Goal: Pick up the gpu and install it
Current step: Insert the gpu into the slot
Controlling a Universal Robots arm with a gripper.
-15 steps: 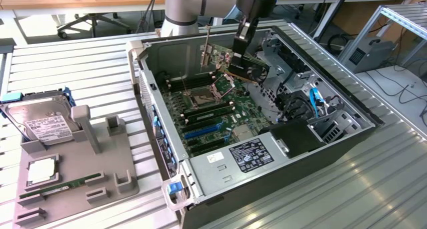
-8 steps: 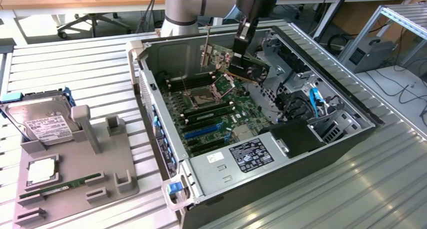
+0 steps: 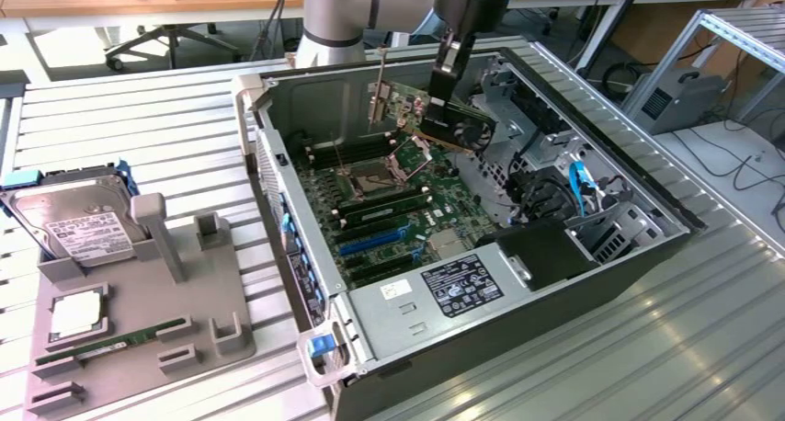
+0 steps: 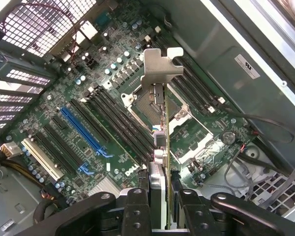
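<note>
There is one gpu, one computer case, one hard drive, one RAM stick, one processor and one tray.

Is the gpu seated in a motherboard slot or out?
Out. The gripper holds the gpu in the air above the motherboard, clear of its slots.

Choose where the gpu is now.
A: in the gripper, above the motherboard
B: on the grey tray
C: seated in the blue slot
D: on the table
A: the gripper clamps the gpu, which hangs above the motherboard.
</note>
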